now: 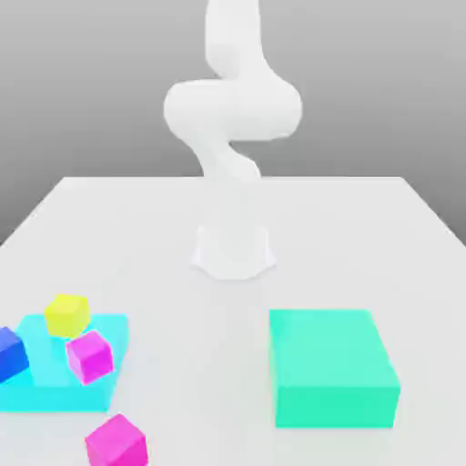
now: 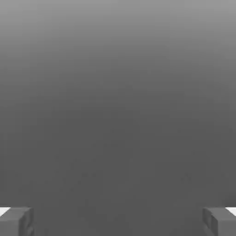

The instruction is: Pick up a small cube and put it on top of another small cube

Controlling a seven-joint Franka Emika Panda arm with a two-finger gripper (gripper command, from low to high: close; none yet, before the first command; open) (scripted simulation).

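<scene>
**End effector wide, cubes waiting at the near corner**

Nearest to me in the exterior view, a small magenta cube point(image 1: 116, 442) sits on the pale grey desk point(image 1: 364, 227), just in front of a flat cyan slab point(image 1: 36, 387). On that slab I see a second magenta cube point(image 1: 89, 356), a blue cube point(image 1: 11, 353) at its edge on the exterior view's left, and a yellow cube point(image 1: 66, 314) at the far side. A large teal block point(image 1: 333, 367) lies toward the exterior view's right. Farther back stands the white arm point(image 1: 232, 136). In the hand view my end effector point(image 2: 118, 221) stands wide, its grey fingertips point(image 2: 16, 221) far apart with nothing between them.
</scene>
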